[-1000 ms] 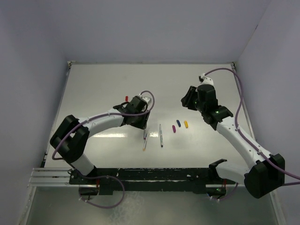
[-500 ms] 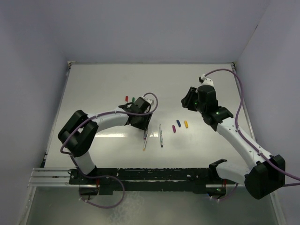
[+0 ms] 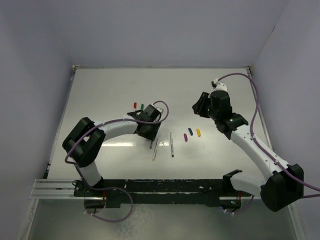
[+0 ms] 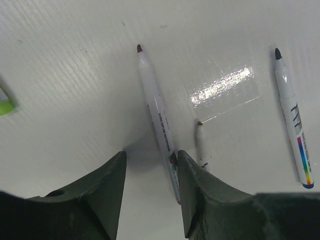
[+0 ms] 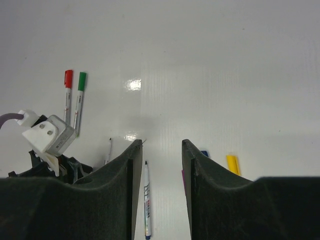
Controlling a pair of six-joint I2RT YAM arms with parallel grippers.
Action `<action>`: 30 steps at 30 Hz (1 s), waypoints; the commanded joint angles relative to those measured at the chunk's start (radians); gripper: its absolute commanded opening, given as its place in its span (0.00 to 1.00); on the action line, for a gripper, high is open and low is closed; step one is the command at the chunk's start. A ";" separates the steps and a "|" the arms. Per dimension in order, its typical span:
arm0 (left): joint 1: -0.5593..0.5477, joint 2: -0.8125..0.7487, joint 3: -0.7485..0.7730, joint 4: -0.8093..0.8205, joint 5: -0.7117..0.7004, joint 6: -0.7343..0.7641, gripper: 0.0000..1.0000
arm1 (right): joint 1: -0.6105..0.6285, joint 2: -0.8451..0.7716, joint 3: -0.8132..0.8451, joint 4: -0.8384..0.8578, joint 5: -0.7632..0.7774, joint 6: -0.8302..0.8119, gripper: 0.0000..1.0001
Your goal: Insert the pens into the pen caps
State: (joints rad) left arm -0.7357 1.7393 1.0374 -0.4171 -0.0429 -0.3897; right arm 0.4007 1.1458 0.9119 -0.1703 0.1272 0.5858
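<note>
My left gripper [image 4: 151, 155] is open and low over the table, its jaws astride a silvery pen with a dark red tip [image 4: 159, 122]; the pen touches the right finger [image 4: 200, 195]. A second pen [image 4: 201, 142] lies just right of it, partly hidden. A blue-tipped pen [image 4: 292, 135] lies further right. In the top view the left gripper [image 3: 151, 132] sits over these pens [image 3: 155, 149], with the blue-tipped pen [image 3: 171, 144] beside them. Purple [image 3: 185, 137], blue [image 3: 190, 131] and yellow [image 3: 198, 133] caps lie loose to the right. My right gripper [image 3: 200, 106] is open and empty above the table.
Two pens wearing a red cap [image 3: 135, 105] and a green cap [image 3: 142, 106] lie behind the left gripper; both also show in the right wrist view [image 5: 68, 95]. The table's walls rise at the back and sides.
My left gripper has shifted slightly toward the pens and settled over the red-tipped one, uncovering the green-capped pen behind it. The right arm has barely moved.
</note>
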 commanded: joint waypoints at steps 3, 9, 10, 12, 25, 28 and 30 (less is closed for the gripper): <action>-0.009 0.015 0.025 -0.058 -0.038 0.031 0.45 | 0.003 0.009 0.011 0.045 -0.021 0.015 0.39; -0.012 0.018 -0.005 -0.075 -0.045 0.023 0.41 | 0.004 0.016 0.021 0.045 -0.023 0.014 0.39; -0.012 0.019 -0.009 -0.076 -0.043 0.021 0.41 | 0.004 0.017 0.021 0.044 -0.024 0.015 0.39; -0.013 0.020 -0.018 -0.076 -0.042 0.016 0.38 | 0.004 0.018 0.021 0.043 -0.024 0.017 0.39; -0.014 0.098 -0.080 -0.032 -0.028 -0.024 0.15 | 0.004 0.020 0.028 0.030 -0.020 0.019 0.39; -0.014 0.111 -0.097 -0.012 -0.016 -0.033 0.00 | 0.004 0.032 0.034 0.011 -0.025 0.008 0.38; -0.014 0.113 -0.105 -0.005 -0.004 -0.036 0.00 | 0.004 0.045 0.038 -0.012 -0.027 -0.010 0.37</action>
State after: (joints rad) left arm -0.7425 1.7489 1.0206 -0.3965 -0.1085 -0.3882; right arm 0.4007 1.1713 0.9123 -0.1688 0.1101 0.5922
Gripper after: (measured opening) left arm 0.029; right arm 0.378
